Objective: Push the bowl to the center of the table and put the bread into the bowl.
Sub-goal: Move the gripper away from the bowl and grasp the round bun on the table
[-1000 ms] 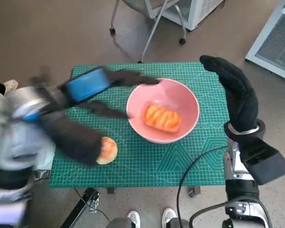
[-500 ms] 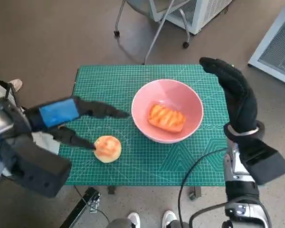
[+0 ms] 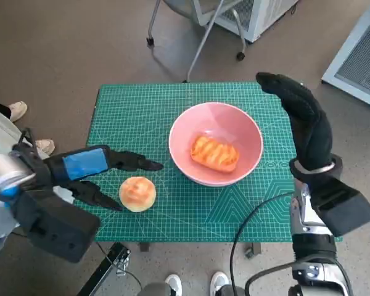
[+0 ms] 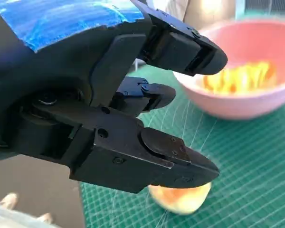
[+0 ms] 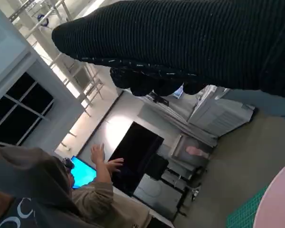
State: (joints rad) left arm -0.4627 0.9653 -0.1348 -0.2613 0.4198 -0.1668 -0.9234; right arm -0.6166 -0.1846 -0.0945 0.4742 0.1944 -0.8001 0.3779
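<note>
A green cutting mat (image 3: 191, 203) printed with a white grid covers the small desk, which stands on a grey-brown floor (image 3: 68, 49). The pink bowl (image 3: 216, 143) sits a little right of the desk's middle, with a glazed orange bread (image 3: 214, 153) lying inside it. A 2nd bread, a round bun (image 3: 137, 193), rests on the mat near the front left, well apart from the bowl.

The left hand (image 3: 102, 169) reaches in from the left edge, its fingers (image 4: 180, 45) spread and holding nothing; the bun lies between them in the head view, and I cannot tell if any finger touches it. The right hand (image 3: 302, 117) stands upright at the desk's right side, beside the bowl, empty, fingers extended together.

Behind the desk are chair legs on castors (image 3: 194, 37) and a white vented cabinet (image 3: 357, 58). A person's shoes (image 3: 31, 129) show at left. The right wrist view shows a person (image 5: 42, 194) with raised hands before a dark screen (image 5: 135, 154).
</note>
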